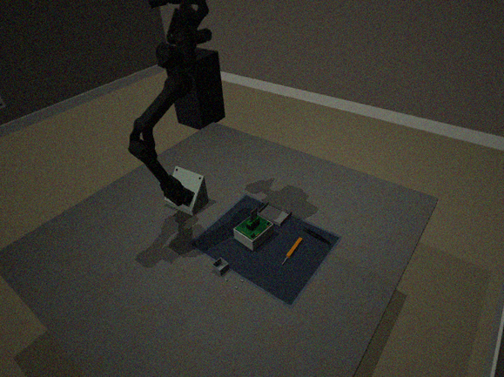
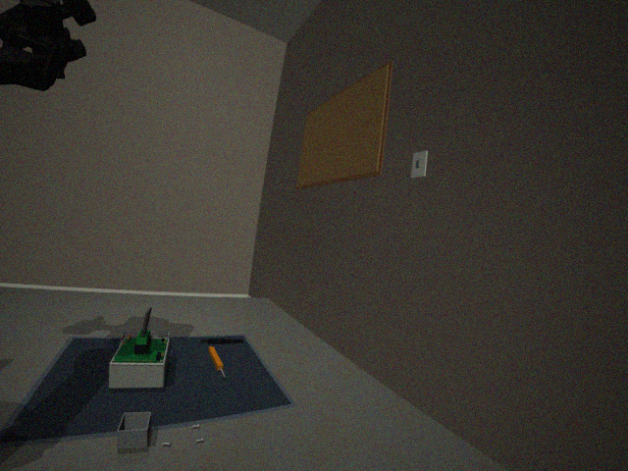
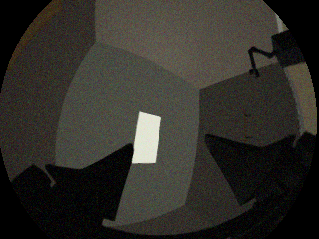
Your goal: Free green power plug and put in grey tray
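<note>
A broad grey table top [image 1: 143, 308] [image 2: 354, 420] fills most of the scene. Over its far left part, the black arm [image 1: 157, 107] [image 2: 25, 66] stands tall, climbing from beside a pale slanted block [image 1: 189, 183] through a bent joint, its gripper [image 1: 182, 18] [image 2: 76, 32] [image 3: 169, 143] high and well away from the work. The wrist view takes in walls and a bright ceiling panel [image 3: 147, 137], so the hand is aimed upward; its fingers are spread wide, with nothing between them. A dark blue mat [image 1: 273, 269] [image 2: 243, 395] lies right of the arm. On its left half sits a pale box [image 1: 244, 238] [image 2: 136, 375] topped by a green circuit board [image 1: 260, 233] [image 2: 124, 354], the shallow grey tray [image 1: 274, 214] just beyond it. The orange screwdriver [image 1: 294, 247] [image 2: 215, 357] lies to the right; a small open bin [image 1: 221, 269] [image 2: 133, 440] stands by the near edge. The green power plug [image 1: 253, 223] [image 2: 142, 340] is upright on the board, outside the tray.
</note>
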Controlling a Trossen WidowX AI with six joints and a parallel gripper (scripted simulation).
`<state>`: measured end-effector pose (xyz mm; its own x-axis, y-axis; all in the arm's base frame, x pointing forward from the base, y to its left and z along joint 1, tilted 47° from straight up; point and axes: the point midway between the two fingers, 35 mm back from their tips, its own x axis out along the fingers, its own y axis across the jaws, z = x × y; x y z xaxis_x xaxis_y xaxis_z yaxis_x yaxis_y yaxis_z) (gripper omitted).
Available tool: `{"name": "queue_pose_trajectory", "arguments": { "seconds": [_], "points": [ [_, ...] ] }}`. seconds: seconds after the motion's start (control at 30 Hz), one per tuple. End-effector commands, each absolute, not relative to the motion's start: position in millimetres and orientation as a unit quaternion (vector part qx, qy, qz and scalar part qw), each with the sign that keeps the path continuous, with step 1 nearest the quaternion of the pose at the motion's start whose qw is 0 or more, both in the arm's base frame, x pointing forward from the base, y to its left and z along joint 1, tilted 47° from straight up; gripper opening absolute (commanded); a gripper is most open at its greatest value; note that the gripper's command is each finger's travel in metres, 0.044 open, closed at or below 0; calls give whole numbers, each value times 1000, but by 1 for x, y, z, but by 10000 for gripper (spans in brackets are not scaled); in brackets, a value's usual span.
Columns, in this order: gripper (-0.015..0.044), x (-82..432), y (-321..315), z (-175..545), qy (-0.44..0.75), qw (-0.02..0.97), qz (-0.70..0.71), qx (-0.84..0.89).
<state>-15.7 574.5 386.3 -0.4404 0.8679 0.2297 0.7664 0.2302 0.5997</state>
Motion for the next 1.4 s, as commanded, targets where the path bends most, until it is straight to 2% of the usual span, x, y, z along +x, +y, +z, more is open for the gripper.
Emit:
{"name": "queue_pose_trajectory", "arguments": {
  "seconds": [0.0, 0.13, 0.4, 0.63, 0.87, 1.1, 1.37],
  "points": [
    [430, -19, 575, 384, 781, 81, 332, 523],
    [430, -43, 565, 407, 789, 43, 356, 499],
    [430, -25, 573, 392, 779, 77, 342, 520],
    [430, 61, 590, 318, 726, 242, 265, 587],
    [430, 146, 569, 234, 664, 424, 167, 592],
    [430, 218, 508, 156, 609, 592, 51, 525],
    [430, 272, 401, 89, 567, 737, -92, 357]
  ]
}}
